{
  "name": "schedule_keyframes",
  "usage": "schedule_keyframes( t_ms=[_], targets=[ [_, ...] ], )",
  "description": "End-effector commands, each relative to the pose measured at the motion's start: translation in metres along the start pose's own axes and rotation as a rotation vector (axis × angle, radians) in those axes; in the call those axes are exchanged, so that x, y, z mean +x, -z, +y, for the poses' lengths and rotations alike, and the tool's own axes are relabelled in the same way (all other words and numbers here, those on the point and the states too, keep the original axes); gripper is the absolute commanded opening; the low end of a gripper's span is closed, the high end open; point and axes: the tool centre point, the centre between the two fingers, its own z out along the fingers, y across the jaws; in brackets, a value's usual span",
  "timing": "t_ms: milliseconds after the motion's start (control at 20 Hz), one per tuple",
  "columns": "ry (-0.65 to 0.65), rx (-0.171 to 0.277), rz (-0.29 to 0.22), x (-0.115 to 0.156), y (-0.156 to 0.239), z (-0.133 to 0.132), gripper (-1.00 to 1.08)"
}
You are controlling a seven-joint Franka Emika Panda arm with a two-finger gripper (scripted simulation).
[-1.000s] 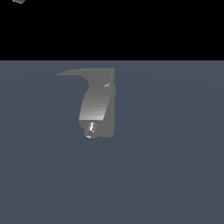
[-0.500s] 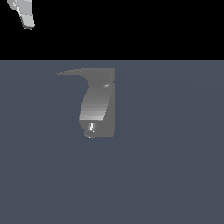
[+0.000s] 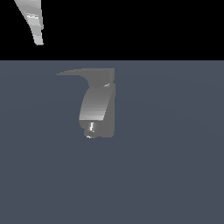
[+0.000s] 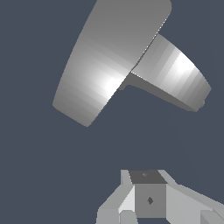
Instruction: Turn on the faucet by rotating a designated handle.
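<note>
Grey and metallic, the faucet [image 3: 97, 105] stood on the slate-blue bench [image 3: 175, 166] near the middle of the exterior view, its thick curved body catching a small bright glint low down. Its handle [image 3: 72, 73] — a thin, flat, darker lever — ran out from the top toward the exterior view's left, tapering to a point. The white claw [image 3: 38, 43] hung high at the exterior view's upper left, well apart from the faucet — whether spread or pressed together, I could not tell.
</note>
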Motion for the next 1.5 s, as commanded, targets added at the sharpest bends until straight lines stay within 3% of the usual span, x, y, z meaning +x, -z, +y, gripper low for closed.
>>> schedule_keyframes(
  t_ms=[0, 950, 1450],
  targets=[
    [-0.05, 0.002, 0.001, 0.004, -0.006, -0.012, -1.0],
    [-0.449, 0.005, 0.019, 0.06, -0.058, -0.093, -1.0],
    [-0.618, 0.006, 0.026, 0.093, -0.078, -0.12, -1.0]
  ],
)
